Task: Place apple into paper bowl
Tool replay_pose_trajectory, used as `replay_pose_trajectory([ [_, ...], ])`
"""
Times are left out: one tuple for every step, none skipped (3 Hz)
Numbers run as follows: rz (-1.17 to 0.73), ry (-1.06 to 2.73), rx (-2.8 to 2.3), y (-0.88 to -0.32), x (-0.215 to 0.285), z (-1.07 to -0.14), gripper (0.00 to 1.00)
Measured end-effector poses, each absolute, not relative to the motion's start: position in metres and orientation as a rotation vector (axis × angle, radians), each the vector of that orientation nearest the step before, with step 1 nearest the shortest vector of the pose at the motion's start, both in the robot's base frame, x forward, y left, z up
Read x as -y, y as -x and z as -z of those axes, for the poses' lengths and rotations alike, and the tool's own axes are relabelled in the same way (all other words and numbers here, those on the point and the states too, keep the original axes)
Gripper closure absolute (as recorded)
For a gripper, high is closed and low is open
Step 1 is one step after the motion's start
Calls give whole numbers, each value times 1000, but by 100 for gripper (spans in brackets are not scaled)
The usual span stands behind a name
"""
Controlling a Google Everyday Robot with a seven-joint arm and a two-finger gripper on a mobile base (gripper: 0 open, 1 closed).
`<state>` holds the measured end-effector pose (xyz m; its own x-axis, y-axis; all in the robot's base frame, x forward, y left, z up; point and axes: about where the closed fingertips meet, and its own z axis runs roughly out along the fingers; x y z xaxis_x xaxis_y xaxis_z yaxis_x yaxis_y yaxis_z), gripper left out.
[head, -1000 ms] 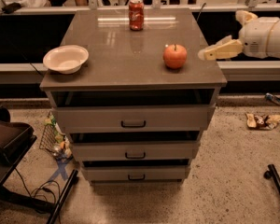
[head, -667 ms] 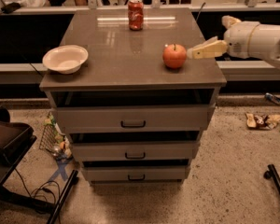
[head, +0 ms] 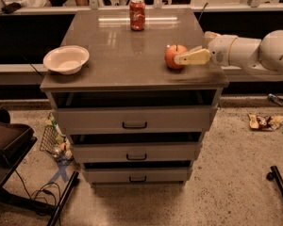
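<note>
The orange-red apple (head: 173, 56) sits on the right part of the brown cabinet top (head: 127, 60). My gripper (head: 183, 54) reaches in from the right on a white arm and is at the apple. It is open, and its near cream finger (head: 193, 57) lies across the apple's front right side. The far finger is just to the right of the apple. The apple still rests on the top. The off-white paper bowl (head: 66, 59) stands empty near the left edge of the top, well apart from the apple.
A red soda can (head: 137, 14) stands at the back middle of the cabinet top. The cabinet has three drawers (head: 134, 125) below. Litter (head: 264, 121) lies on the floor at right, and a dark chair base (head: 9, 140) is at left.
My gripper has moved left from beyond the cabinet's right edge up to the apple. The apple, bowl and can have not moved.
</note>
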<state>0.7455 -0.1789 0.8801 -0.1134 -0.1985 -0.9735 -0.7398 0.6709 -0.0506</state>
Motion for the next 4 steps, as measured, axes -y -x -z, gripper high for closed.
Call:
replay_pose_trajectory([
  [-648, 771, -1653, -741, 152, -855, 3],
  [-685, 779, -1640, -738, 136, -846, 25],
  [-709, 784, -1592, -735, 125, -844, 48],
  [-713, 790, -1586, -735, 121, -844, 72],
])
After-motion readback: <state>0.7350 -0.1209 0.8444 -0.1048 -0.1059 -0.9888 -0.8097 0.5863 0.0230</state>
